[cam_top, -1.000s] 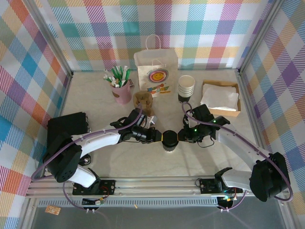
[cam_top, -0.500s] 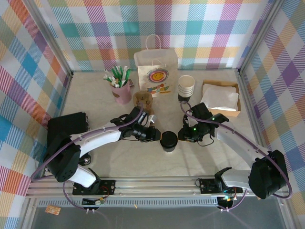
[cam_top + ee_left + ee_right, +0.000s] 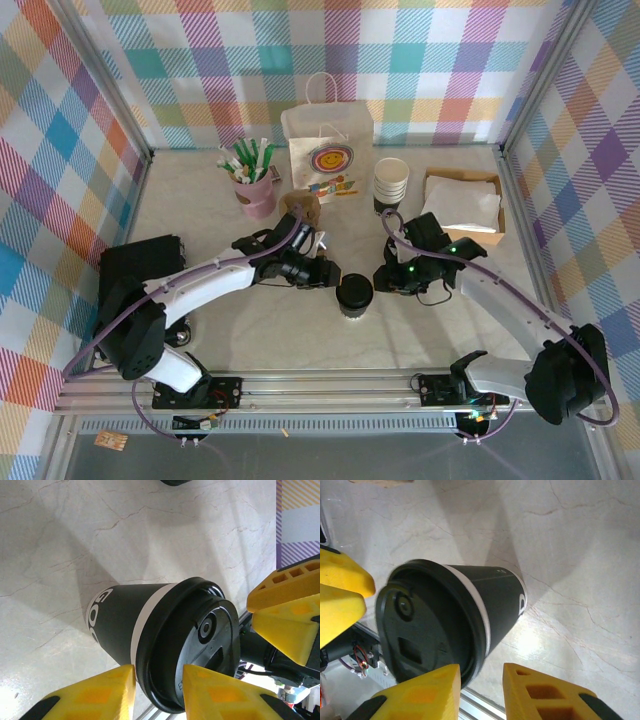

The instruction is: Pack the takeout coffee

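**Spotter A:** Your left gripper (image 3: 328,278) has its jaws standing apart with nothing clamped between them. The takeout coffee (image 3: 354,294) stands upright on the table (image 3: 250,335) just off its fingertips, with the lid on.

**Spotter B:** On your other side, the right gripper (image 3: 384,284) is parted too and grips nothing. The cup sits just ahead of its tips, so the coffee stands between your two grippers, which face each other across it.

**Spotter A:** In your left wrist view the lid's rim dips into the gap between the yellow fingers (image 3: 95,692). I cannot tell whether it touches them. You can see a pale band under the lid and white letters on the black wall.

**Spotter B:** In your right wrist view the rim lies right beside one finger, touching or nearly so.

**Spotter A:** Out to your left gripper's outer side, beside that arm, sits a black box (image 3: 140,262). Beyond the left gripper there is a brown cardboard piece (image 3: 300,207) close by, then the pink cup of straws (image 3: 258,192) past it.

**Spotter B:** Beyond your right gripper stands the stack of lidless cups (image 3: 390,183), with a cardboard tray of white napkins (image 3: 462,203) to its outer side. Farthest out, past both grippers, a paper bag (image 3: 328,150) with a smiley face stands upright by the back wall.
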`<act>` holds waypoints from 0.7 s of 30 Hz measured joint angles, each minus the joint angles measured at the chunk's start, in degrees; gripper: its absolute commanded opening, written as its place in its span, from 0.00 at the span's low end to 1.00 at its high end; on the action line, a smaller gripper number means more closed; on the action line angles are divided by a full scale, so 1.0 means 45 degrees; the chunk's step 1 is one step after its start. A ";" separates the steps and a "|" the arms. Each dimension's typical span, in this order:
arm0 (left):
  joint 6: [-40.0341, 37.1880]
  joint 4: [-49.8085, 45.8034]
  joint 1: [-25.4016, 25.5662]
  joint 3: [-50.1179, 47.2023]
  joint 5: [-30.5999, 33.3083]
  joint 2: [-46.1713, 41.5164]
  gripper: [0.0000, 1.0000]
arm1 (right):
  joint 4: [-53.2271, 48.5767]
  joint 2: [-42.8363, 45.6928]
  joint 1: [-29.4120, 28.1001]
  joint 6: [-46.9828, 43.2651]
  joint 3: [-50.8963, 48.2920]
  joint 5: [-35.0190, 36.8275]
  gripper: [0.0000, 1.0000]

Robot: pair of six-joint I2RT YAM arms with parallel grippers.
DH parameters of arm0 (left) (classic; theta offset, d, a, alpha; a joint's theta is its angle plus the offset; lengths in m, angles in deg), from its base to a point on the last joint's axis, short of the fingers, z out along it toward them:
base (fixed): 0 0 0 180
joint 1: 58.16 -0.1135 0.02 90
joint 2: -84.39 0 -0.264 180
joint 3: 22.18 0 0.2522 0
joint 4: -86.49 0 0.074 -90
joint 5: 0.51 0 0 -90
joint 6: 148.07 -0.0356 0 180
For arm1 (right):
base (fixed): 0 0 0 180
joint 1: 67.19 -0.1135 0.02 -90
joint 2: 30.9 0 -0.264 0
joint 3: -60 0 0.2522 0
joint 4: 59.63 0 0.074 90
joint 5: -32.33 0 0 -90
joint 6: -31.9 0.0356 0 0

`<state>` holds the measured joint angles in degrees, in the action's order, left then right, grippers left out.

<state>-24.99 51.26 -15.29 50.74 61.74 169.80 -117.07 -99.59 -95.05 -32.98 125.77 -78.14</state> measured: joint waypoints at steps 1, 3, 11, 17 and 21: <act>0.0005 -0.0126 0.0000 -0.0010 0.0000 -0.0083 0.31 | 0.0078 -0.0039 0.0005 -0.0073 0.0112 -0.0015 0.31; 0.0034 -0.0209 0.0000 -0.0151 -0.0005 -0.0311 0.31 | 0.0233 -0.0257 0.0015 -0.0180 0.0403 -0.0146 0.37; 0.0685 -0.0185 0.0015 -0.1428 -0.0024 -0.1370 0.31 | 0.0845 -0.2016 0.0015 -0.1185 0.1486 -0.0967 0.40; 0.1273 0.0282 0.0199 -0.1904 -0.0063 -0.1365 0.30 | 0.0869 -0.2832 0.0015 -0.1472 0.1666 -0.1229 0.40; 0.1515 0.0719 0.0214 -0.1948 -0.0155 -0.1234 0.30 | 0.0889 -0.2968 0.0015 -0.1467 0.1666 -0.1389 0.38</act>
<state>-18.17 54.49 -14.33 41.98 61.04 164.24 -113.07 -112.94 -94.98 -39.58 133.27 -84.39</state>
